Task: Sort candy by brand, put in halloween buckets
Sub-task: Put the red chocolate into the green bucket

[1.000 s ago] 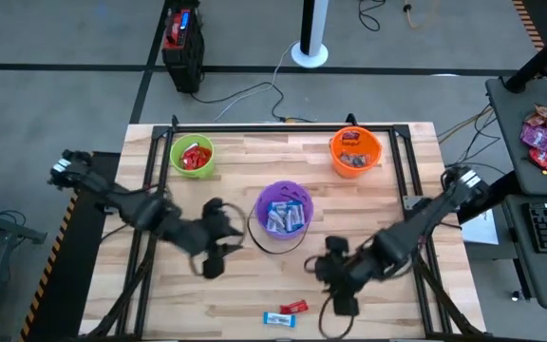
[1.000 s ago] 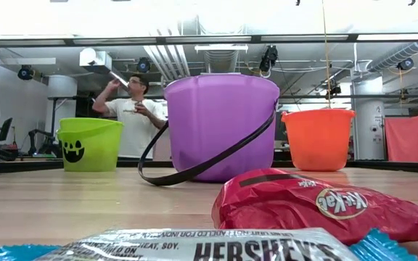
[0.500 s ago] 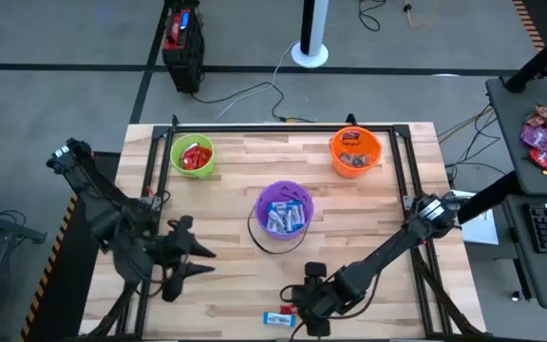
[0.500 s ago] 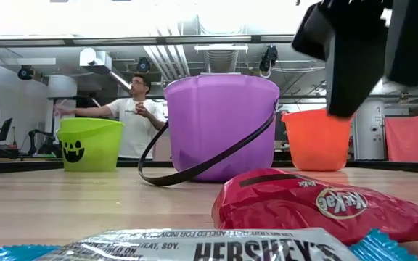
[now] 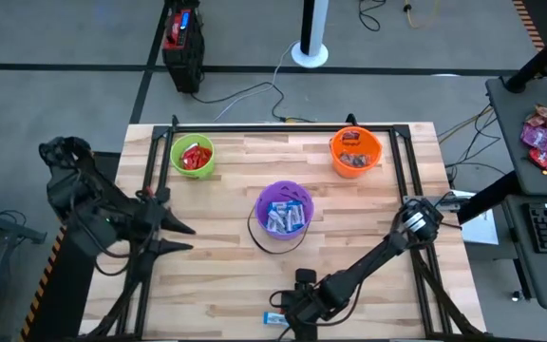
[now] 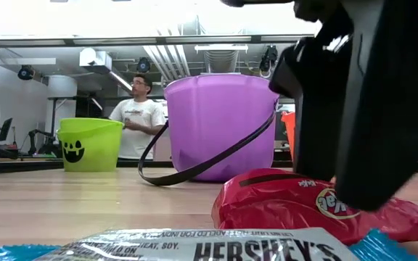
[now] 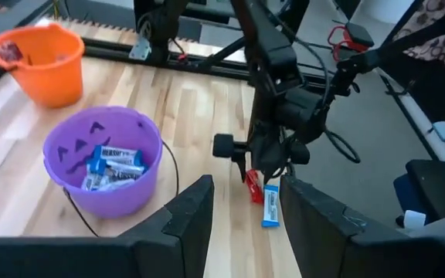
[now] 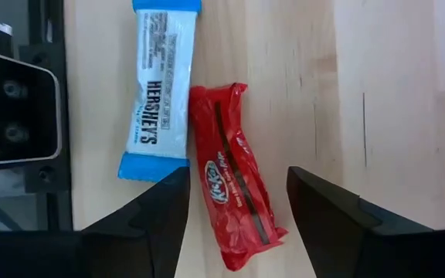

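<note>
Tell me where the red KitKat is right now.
The red KitKat lies on the table's near edge, beside the blue Hershey's bar, directly under the open right hand.

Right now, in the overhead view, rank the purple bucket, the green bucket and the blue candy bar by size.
1. Purple bucket, largest.
2. Green bucket, clearly smaller.
3. Blue candy bar, smallest, partly hidden by the right arm.

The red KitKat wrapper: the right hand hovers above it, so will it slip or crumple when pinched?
The glossy red foil-wrapped KitKat bar probably slips a little. Its puffy, creased ends likely crumple. Lying flat on the wooden table, it shouldn't roll.
</note>
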